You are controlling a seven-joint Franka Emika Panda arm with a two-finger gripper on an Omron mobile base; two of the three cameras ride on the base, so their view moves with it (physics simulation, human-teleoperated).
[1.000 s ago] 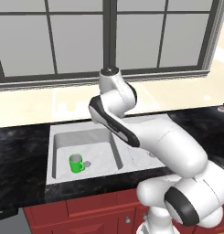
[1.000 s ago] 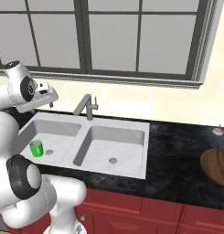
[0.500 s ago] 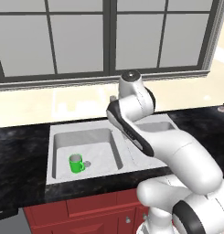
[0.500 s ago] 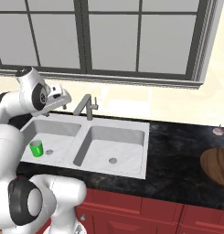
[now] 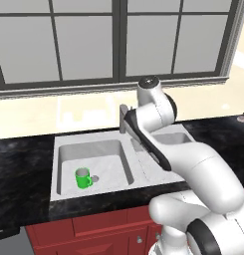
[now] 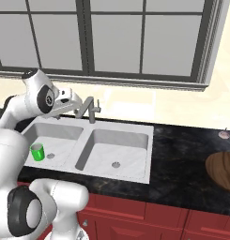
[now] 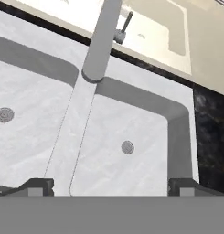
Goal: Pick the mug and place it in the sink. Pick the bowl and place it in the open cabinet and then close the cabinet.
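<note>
pincer (image 7: 111,185): jaws apart, empty
faucet (image 7: 100,43): just ahead; swing may clip it
bowl (image 6: 223,169): far off, unpicked

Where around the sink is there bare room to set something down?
The right basin is bare apart from its drain. The black counter between the sink and the bowl is free too. The left basin is tighter: the mug stands beside its drain. The faucet overhangs the divider at the back.
</note>
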